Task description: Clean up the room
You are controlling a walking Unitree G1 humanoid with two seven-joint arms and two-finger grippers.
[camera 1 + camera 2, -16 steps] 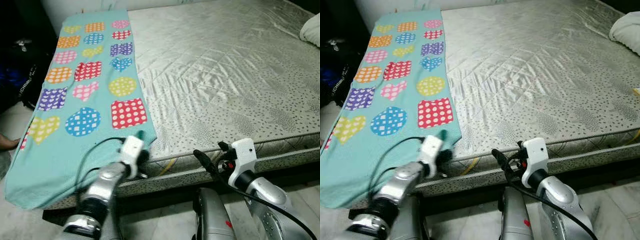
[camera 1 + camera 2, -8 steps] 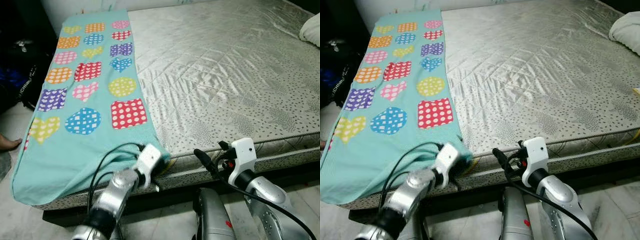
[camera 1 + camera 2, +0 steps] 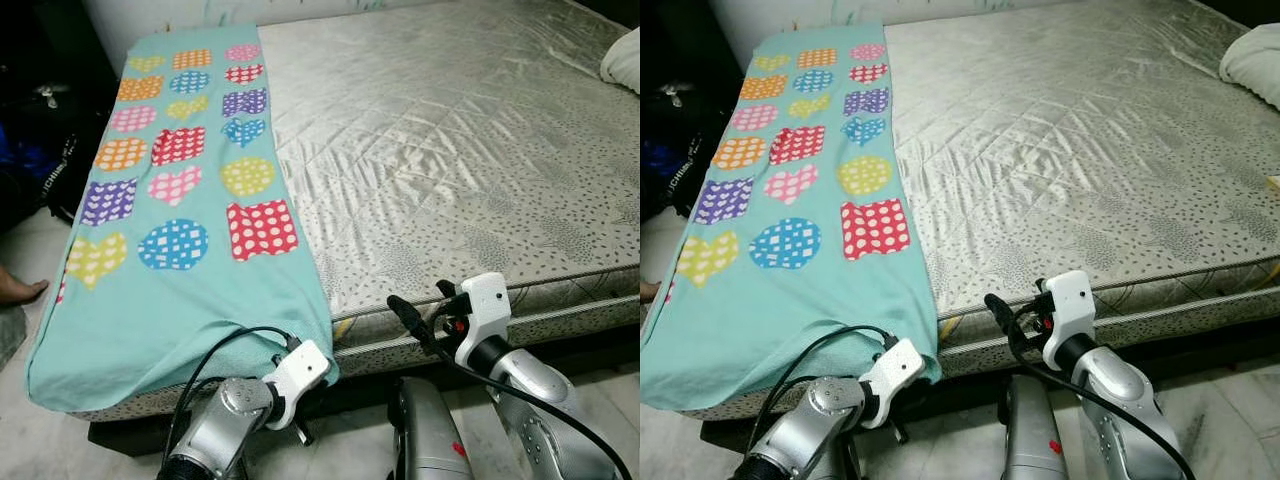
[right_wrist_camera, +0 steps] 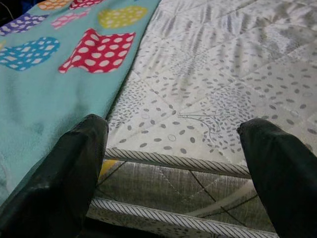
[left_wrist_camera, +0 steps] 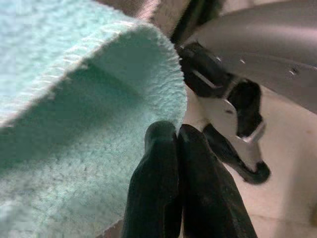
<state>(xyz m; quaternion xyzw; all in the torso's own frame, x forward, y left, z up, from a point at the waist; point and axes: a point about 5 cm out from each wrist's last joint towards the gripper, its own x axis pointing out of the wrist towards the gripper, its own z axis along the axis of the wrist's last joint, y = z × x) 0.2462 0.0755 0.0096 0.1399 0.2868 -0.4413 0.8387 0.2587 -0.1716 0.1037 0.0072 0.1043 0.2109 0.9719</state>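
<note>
A teal towel (image 3: 190,200) printed with dotted hearts, circles and squares lies lengthwise along the left side of the mattress (image 3: 450,130). Its near corner hangs over the mattress's front edge. My left gripper (image 3: 318,378) is at that corner, low against the bed's front. In the left wrist view the black fingers (image 5: 161,148) are pressed together, with the towel's hemmed edge (image 5: 124,74) at their tips. My right gripper (image 3: 420,305) hovers in front of the mattress edge, open and holding nothing. In the right wrist view its fingers (image 4: 79,148) stand wide apart before the mattress border (image 4: 178,163).
A white pillow (image 3: 625,55) lies at the bed's far right corner. Dark bags (image 3: 40,140) sit in shadow left of the bed. A person's bare foot (image 3: 20,290) rests on the pale floor at the left edge. The dark bed base (image 3: 580,345) runs below the mattress.
My left gripper has dropped down and towards me, from on top of the mattress to below its front edge. The towel's near corner came with it. The right arm has not moved.
</note>
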